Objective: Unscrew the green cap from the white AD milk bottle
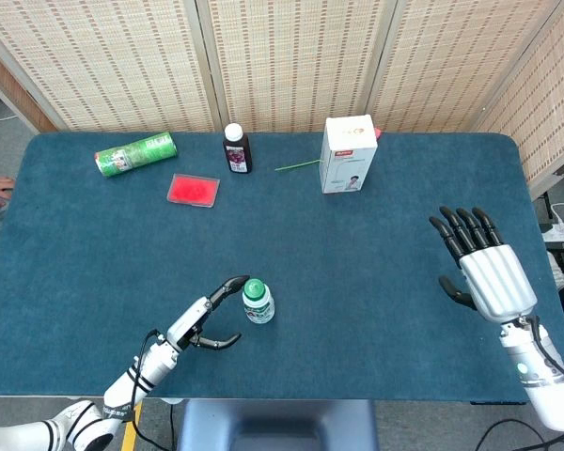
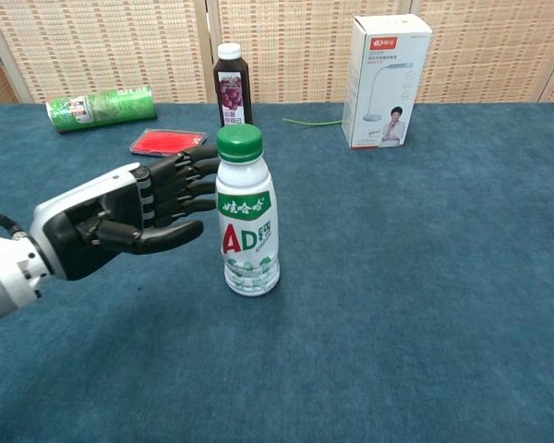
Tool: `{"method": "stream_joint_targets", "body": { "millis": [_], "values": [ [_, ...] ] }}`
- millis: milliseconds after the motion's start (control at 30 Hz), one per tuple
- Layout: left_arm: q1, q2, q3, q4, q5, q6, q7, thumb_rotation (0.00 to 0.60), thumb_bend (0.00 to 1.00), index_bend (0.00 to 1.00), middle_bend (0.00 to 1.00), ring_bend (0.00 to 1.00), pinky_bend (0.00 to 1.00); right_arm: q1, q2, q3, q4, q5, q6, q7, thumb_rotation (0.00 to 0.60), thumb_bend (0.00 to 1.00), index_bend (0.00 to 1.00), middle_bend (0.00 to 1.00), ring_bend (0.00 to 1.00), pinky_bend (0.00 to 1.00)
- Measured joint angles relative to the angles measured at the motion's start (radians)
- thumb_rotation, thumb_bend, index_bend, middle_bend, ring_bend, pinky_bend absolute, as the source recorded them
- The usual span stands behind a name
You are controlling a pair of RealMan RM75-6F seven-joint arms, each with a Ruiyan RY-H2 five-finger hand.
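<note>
the table is covered in dark blue felt and runs from a far edge against the woven screens to a near edge by the robot; a broad band of bare felt lies between the far row of items and the bottle, and more lies between the bottle and the right hand.

far row, left to right: a green can lying on its side near the far left corner; a flat red case just in front and to the right of it; a dark juice bottle standing upright; a thin green stalk lying flat; a white carton standing upright.

near zone, left to right: the left hand enters from the near left edge, fingers spread and extended, thumb apart, holding nothing. in the chest view the left hand has its fingertips at or just beside the left side of the white ad milk bottle; contact cannot be confirmed. the bottle stands upright near the middle of the near half of the table, well clear of every edge. the green cap is seated on its neck, with no finger on it.

the right hand is held near the right edge, well apart from the bottle, fingers spread, holding nothing. it appears in the head view only.
</note>
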Motion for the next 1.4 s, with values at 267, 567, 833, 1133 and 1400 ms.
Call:
{"method": "stream_joint_targets", "body": {
  "millis": [267, 567, 833, 1133, 1400],
  "values": [
    [-0.038, -0.144, -0.049, 0.132, -0.092, -0.045, 0.001, 0.6, 0.32, 0.0, 0.0, 0.0, 0.06, 0.003, 0.008, -0.006, -0.002, -0.002, 0.014, -0.009, 0.6, 0.22, 0.0, 0.0, 0.0, 0.0],
    [-0.083, -0.174, -0.081, 0.163, -0.129, -0.087, -0.08, 0.6, 0.32, 0.0, 0.0, 0.0, 0.06, 0.015, -0.003, -0.007, 0.014, 0.022, 0.005, -0.012, 0.6, 0.22, 0.0, 0.0, 0.0, 0.0],
    [-0.095, -0.187, -0.067, 0.179, -0.126, -0.083, -0.094, 0.6, 0.32, 0.0, 0.0, 0.0, 0.05, 0.028, -0.018, -0.008, 0.036, 0.044, -0.005, -0.007, 0.6, 0.22, 0.0, 0.0, 0.0, 0.0],
    [-0.105, -0.2, -0.065, 0.175, -0.125, -0.072, -0.07, 0.6, 0.32, 0.0, 0.0, 0.0, 0.05, 0.034, -0.024, -0.012, 0.053, 0.054, -0.009, 0.008, 0.6, 0.22, 0.0, 0.0, 0.0, 0.0],
    [-0.131, -0.225, -0.088, 0.183, -0.162, -0.119, -0.008, 0.6, 0.31, 0.13, 0.12, 0.0, 0.04, 0.037, -0.016, -0.018, 0.06, 0.053, -0.016, 0.038, 0.6, 0.22, 0.0, 0.0, 0.0, 0.0]
  ]
}}
